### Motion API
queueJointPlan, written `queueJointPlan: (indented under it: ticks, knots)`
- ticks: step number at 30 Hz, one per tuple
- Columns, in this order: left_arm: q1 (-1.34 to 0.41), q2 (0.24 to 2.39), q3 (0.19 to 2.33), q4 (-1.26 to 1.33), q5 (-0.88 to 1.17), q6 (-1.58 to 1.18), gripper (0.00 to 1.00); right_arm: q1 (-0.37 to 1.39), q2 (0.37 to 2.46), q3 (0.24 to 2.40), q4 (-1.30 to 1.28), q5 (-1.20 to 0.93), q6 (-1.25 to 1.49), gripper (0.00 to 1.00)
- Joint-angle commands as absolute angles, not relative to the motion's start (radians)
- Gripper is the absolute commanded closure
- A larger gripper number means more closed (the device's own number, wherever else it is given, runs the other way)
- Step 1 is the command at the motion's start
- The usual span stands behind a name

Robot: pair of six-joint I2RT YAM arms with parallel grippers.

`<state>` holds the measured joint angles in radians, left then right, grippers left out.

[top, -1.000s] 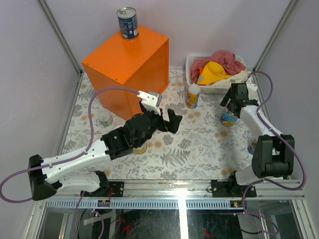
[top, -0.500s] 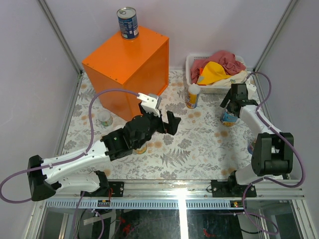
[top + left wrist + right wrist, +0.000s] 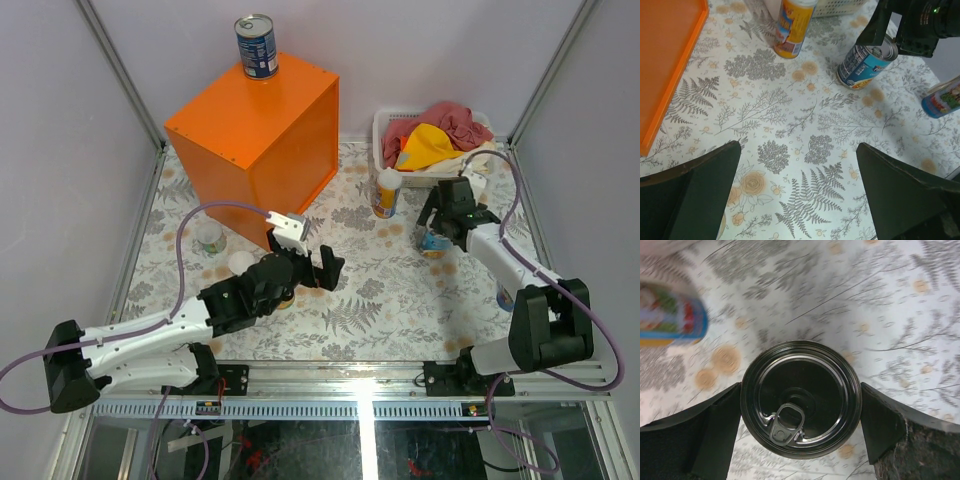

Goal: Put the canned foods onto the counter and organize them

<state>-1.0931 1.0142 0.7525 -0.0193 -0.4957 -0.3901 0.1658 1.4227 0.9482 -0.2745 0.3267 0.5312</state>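
Clasping blue can, right pincer (apparently tilted)

A white plastic basket sits at the far right of the fern-patterned table cover, heaped with a red cloth, a yellow cloth and perhaps a cream one

On my feed the table is covered with a white cloth printed in grey ferns and small orange flowers. Behind the table stands a plain, pale lilac back wall, with a matching left wall and right wall closing in its sides. Slanting metal posts rise from the table's far corners. A ribbed metal rail runs along the table's near edge, and below it I see a bright streak of light on dark glass.
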Motion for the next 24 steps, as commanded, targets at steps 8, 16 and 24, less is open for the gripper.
queueJointPlan:
  ticks: [8, 16, 24]
  knots:
    - [-1.119, 0.977, 0.613, 0.144, -0.508, -0.394, 0.00, 0.445, 1.449, 0.991, -0.290, 0.233, 0.719, 0.75]
    - [-1.149, 0.954, 0.553, 0.166, -0.539, -0.388, 0.00, 0.684, 1.580, 1.106, -0.306, 0.273, 0.745, 0.72]
    - [-1.178, 0.921, 0.505, 0.169, -0.584, -0.379, 0.00, 0.809, 1.696, 1.209, -0.322, 0.287, 0.735, 0.45]
